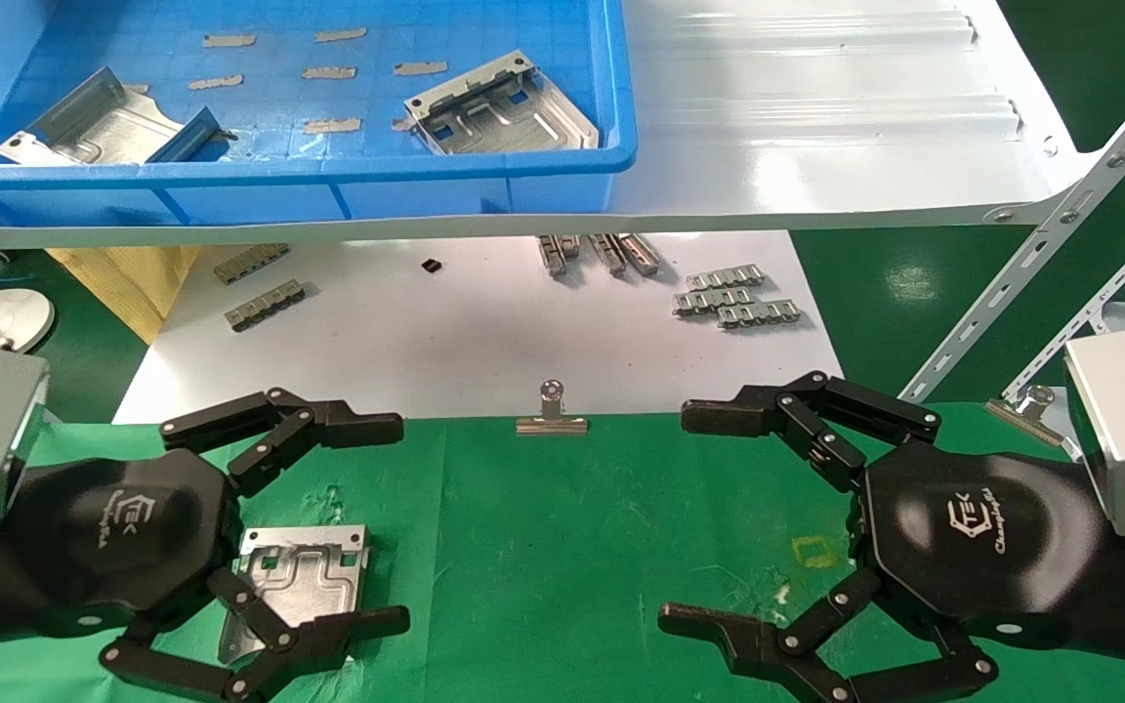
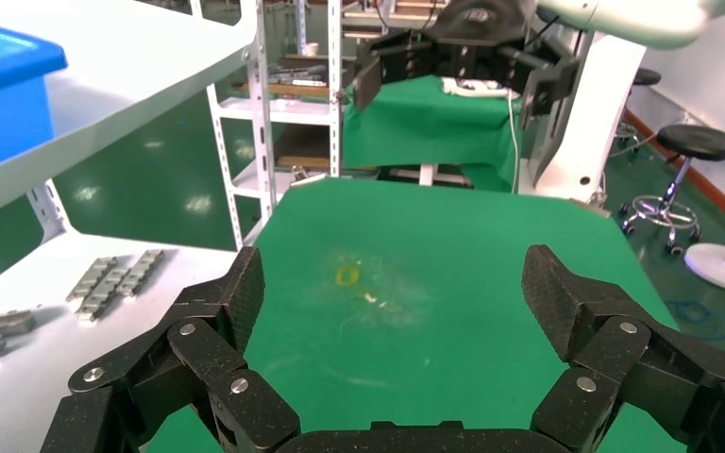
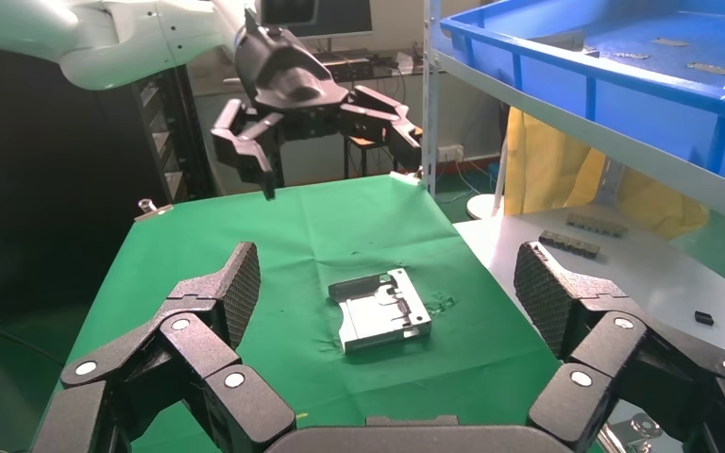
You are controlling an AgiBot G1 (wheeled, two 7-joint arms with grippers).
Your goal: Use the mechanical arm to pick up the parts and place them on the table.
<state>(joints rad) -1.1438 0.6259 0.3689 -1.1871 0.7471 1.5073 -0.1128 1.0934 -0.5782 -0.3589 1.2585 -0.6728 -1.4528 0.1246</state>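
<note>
One silvery stamped part [image 1: 304, 571] lies flat on the green cloth table [image 1: 562, 547], also seen in the right wrist view [image 3: 380, 310]. My left gripper [image 1: 398, 522] is open and empty, raised over the cloth, its lower fingers overlapping the part's near edge in the head view. In its wrist view [image 2: 396, 293] only bare cloth lies between the fingers. My right gripper [image 1: 677, 517] is open and empty over the cloth's right side, facing the left one [image 3: 387, 267]. Two more parts [image 1: 504, 107] [image 1: 104, 127] lie in the blue bin [image 1: 484, 166].
The bin stands on a glossy white shelf [image 1: 816, 146] above a flat white board [image 1: 484, 342] holding ridged metal strips [image 1: 733, 298]. A silver binder clip [image 1: 551, 415] holds the cloth's far edge, and another [image 1: 1026, 410] is at the right. Slanted shelf braces [image 1: 1041, 244] stand at the right.
</note>
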